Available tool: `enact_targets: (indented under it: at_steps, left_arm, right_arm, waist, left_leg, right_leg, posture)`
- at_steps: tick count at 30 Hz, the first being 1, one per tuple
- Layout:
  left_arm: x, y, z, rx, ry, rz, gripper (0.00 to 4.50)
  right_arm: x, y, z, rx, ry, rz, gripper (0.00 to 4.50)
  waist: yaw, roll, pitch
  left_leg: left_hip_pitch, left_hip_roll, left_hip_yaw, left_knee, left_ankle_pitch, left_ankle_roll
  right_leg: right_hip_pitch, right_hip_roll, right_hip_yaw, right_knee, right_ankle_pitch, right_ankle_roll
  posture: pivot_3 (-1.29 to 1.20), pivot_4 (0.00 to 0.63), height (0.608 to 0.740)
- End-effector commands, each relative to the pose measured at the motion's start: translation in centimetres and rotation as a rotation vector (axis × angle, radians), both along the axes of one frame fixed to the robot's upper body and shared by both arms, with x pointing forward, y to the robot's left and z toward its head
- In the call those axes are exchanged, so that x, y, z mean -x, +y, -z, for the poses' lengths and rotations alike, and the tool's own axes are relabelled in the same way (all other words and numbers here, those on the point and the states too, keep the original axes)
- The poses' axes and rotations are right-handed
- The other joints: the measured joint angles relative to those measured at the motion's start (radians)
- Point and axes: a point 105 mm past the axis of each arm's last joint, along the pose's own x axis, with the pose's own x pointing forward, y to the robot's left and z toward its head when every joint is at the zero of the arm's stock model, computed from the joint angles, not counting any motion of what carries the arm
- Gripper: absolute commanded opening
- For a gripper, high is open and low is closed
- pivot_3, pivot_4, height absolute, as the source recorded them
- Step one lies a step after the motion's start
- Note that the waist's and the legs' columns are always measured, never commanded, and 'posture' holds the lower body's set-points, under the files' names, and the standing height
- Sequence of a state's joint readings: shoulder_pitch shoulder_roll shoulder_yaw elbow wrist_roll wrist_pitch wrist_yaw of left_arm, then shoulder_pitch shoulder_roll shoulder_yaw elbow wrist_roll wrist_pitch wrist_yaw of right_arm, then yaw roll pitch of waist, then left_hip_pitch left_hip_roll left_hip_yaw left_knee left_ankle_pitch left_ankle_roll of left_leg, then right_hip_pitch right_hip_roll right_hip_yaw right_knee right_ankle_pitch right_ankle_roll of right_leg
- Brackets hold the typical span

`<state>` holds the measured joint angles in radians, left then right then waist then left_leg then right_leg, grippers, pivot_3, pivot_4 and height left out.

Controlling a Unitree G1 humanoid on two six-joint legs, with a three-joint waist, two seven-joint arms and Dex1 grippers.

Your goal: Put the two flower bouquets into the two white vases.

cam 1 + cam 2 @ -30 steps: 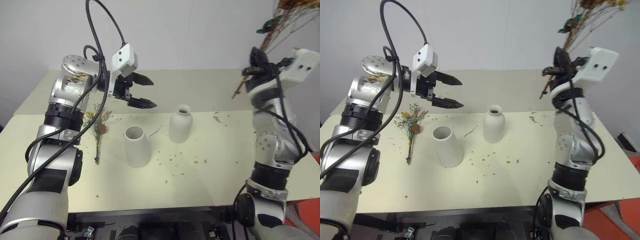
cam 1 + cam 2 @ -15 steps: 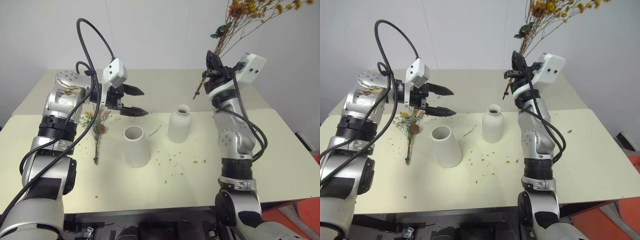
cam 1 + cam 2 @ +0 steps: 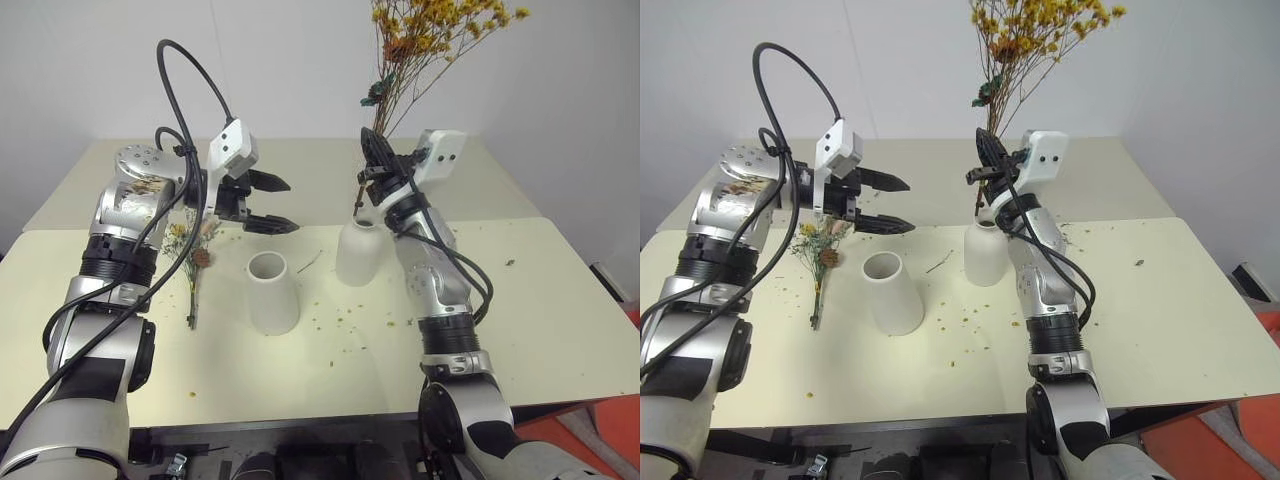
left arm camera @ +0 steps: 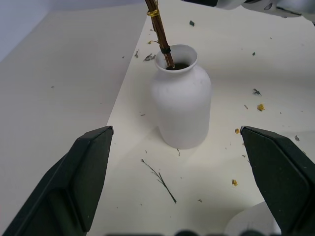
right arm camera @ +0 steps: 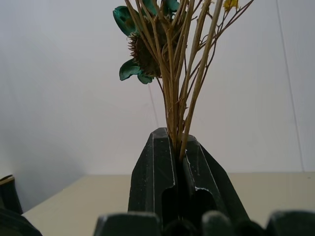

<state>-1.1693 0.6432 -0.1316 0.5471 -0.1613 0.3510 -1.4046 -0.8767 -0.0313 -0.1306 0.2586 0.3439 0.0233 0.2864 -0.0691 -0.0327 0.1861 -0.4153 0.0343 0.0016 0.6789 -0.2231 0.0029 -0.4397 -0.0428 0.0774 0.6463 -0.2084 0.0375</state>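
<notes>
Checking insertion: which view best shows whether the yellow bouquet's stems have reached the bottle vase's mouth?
The left wrist view: the stem ends sit at the bottle vase mouth. The eye views show the right gripper and arm partly covering that vase. The right wrist view shows just the clamped stems.

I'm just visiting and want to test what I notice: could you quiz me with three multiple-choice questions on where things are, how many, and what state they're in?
1. Where do the stem ends of the yellow bouquet sit?
A. in the mouth of the bottle vase
B. flat on the table
C. in the cone vase

2. How many white vases stand on the table?
A. one
B. two
C. three

3. How is the left gripper?
A. shut on a stem
B. shut, empty
C. open, empty

Answers: 1 A, the left wrist view shows stems entering that mouth. 2 B, the bottle vase and the cone vase. 3 C, its fingers stand apart with nothing between.
</notes>
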Motion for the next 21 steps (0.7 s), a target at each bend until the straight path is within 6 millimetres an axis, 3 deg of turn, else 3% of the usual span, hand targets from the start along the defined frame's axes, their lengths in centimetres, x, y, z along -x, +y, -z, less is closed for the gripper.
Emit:
enact_targets:
  at_steps: [1, 11, 21]
  left_arm:
    - [0.6, 0.2, -2.5, 0.033, -0.083, 0.013, 4.50]
    - [0.9, 0.5, -2.2, 0.040, -0.078, 0.007, 4.50]
    - [1.0, 0.3, -2.1, 0.067, -0.070, 0.019, 4.50]
  right_arm:
    - [0.6, -0.6, -1.0, -0.001, -0.072, 0.012, 0.02]
    - [0.8, -0.3, 1.5, 0.045, -0.042, 0.011, 0.02]
    - [2.3, 0.8, 3.2, 0.116, -0.095, 0.009, 0.02]
  waist:
    - [0.000, 0.000, 0.000]
    - [0.000, 0.000, 0.000]
    - [0.000, 0.000, 0.000]
  left_leg:
    - [0.000, 0.000, 0.000, 0.000, 0.000, 0.000]
    - [0.000, 0.000, 0.000, 0.000, 0.000, 0.000]
    - [0.000, 0.000, 0.000, 0.000, 0.000, 0.000]
  right_leg:
    - [0.000, 0.000, 0.000, 0.000, 0.000, 0.000]
    - [0.000, 0.000, 0.000, 0.000, 0.000, 0.000]
    - [0.000, 0.000, 0.000, 0.000, 0.000, 0.000]
  posture:
    - [0.00, 0.150, 0.740]
    - [0.00, 0.150, 0.740]
    - [0.00, 0.150, 0.740]
